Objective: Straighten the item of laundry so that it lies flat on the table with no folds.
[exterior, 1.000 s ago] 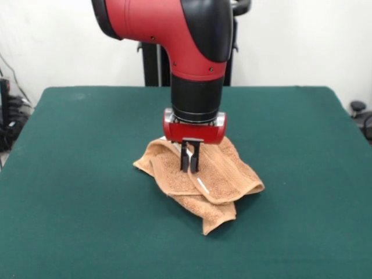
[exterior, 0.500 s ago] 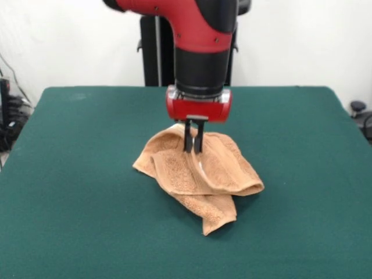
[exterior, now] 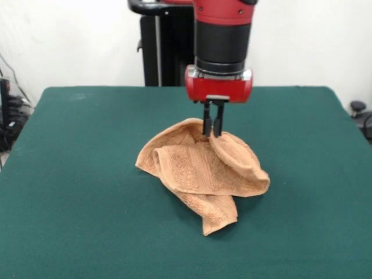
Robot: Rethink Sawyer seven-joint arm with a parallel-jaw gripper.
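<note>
The item of laundry (exterior: 200,171) is an orange-tan terry towel, crumpled in folds near the middle of the dark green table (exterior: 75,174). One corner hangs toward the near side. My gripper (exterior: 213,132) comes straight down from the red and black arm. It is shut on a fold at the towel's far upper part and holds that part lifted into a peak above the table. The rest of the towel still lies on the cloth. The label is hidden.
The robot's black pedestal (exterior: 165,46) stands behind the table's far edge. Cables and dark equipment (exterior: 9,116) lie off the left side, and a dark object (exterior: 360,113) sits off the right edge.
The gripper has risen and moved right and toward the far side, pulling the pinched fold of the towel up and along with it. The towel has stretched a little to the right.
</note>
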